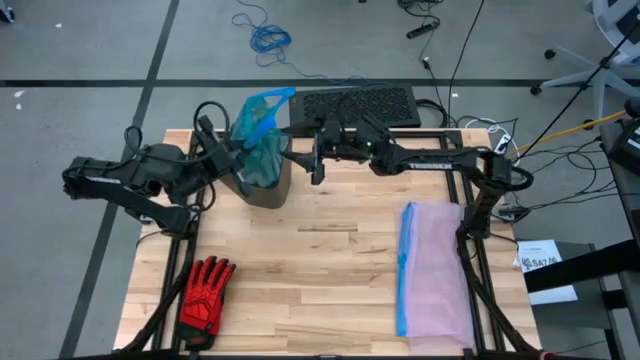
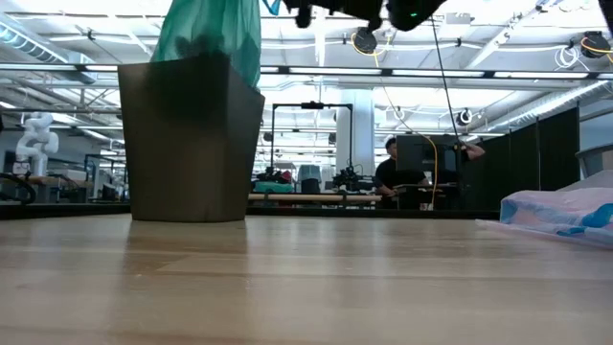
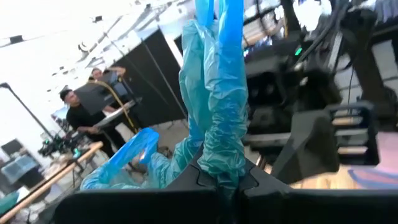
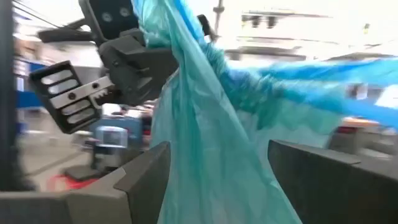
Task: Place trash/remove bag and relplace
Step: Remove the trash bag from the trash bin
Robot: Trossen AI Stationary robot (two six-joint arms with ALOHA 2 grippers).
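A dark bin [image 1: 268, 185] stands at the table's far left. The teal-green bag [image 1: 258, 135] rises out of it, its top bunched into a neck with a blue rim [image 1: 276, 97]. My left gripper [image 1: 238, 150] reaches in from the left and is shut on the bag [image 3: 214, 93]. My right gripper [image 1: 313, 160] hangs open just right of the bin. In the right wrist view its fingers [image 4: 146, 171] stand on either side of the bag [image 4: 205, 143]; I cannot tell whether they touch it. The trash is hidden. My left gripper pinches the bag's gathered neck [image 3: 221, 165] between its two fingers, several bunched layers together. The fingers come in level from the table's left. The plastic stands up past the fingers, and the bag's lower part [image 2: 211, 38] still goes down into the bin [image 2: 192, 139].
A red-and-black glove [image 1: 205, 300] lies at the near left. A pale lilac bag with a blue rim [image 1: 435, 270] lies flat at the right. A black perforated mat [image 1: 355, 105] sits at the far edge. A person [image 2: 391, 172] stands in the room behind.
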